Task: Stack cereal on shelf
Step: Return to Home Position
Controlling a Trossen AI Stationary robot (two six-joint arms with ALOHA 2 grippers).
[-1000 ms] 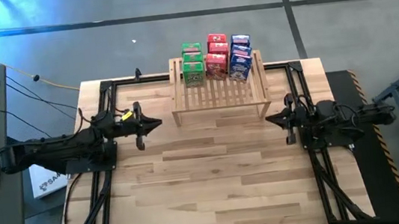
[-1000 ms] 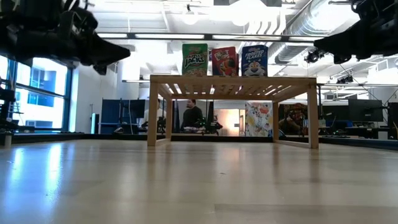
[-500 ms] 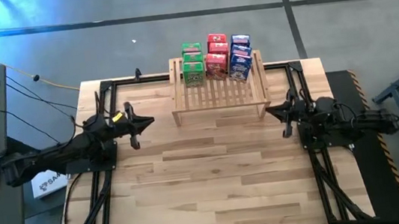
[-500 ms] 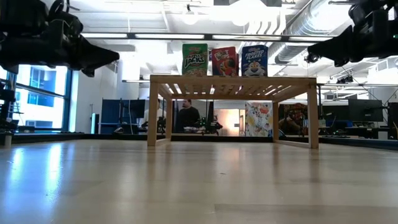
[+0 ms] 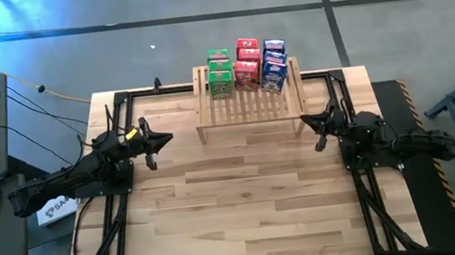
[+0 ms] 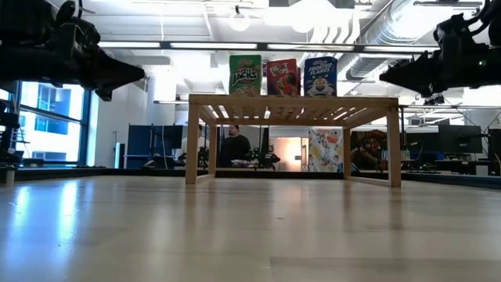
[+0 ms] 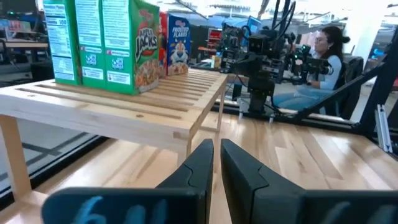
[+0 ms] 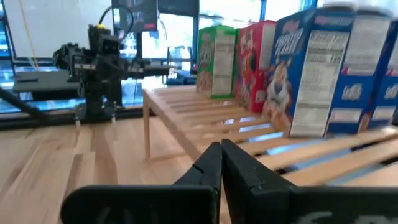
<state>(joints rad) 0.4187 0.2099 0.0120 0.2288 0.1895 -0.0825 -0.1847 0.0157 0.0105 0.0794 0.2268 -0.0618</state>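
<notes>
Only the left arm is drawing back from the shelf (image 5: 253, 127): the left gripper (image 5: 167, 138), fingers closed on nothing, sits farther off the shelf's left end than a second ago, and the right gripper (image 5: 303, 120), likewise closed and empty, has swung in near the shelf's right front leg. Along the shelf's far edge the cereal boxes (image 5: 246, 63) stand in green, red and blue rows, so stacking looks finished and only the retreat home remains
</notes>
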